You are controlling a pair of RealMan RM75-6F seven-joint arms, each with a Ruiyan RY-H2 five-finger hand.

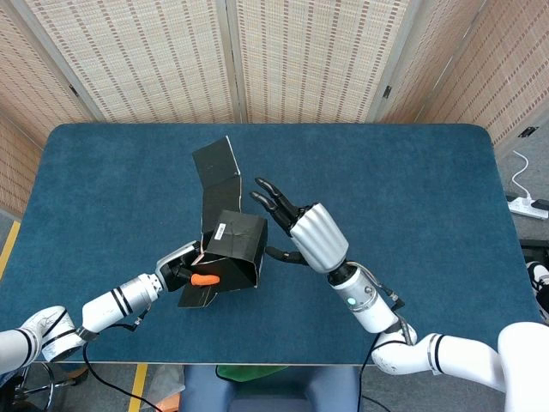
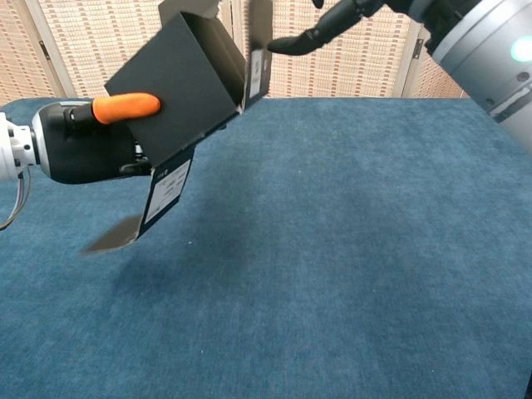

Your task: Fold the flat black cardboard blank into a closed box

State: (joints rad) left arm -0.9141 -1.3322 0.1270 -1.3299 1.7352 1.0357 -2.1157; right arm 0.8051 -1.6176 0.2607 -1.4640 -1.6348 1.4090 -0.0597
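The black cardboard box (image 1: 232, 249) (image 2: 179, 87) is partly folded and lifted clear of the blue table (image 1: 429, 197). My left hand (image 1: 184, 270) (image 2: 87, 150) grips one of its walls, the orange-tipped thumb lying on the outside. A long flap (image 1: 219, 167) sticks up at the far side and a small flap with a white label hangs below. My right hand (image 1: 304, 232) (image 2: 374, 12) is open, fingers spread, right beside the box with a fingertip touching its right panel.
Woven folding screens stand behind the table. A white power strip (image 1: 527, 206) lies on the floor to the right. The blue cloth (image 2: 332, 274) stretches bare below the box in the chest view.
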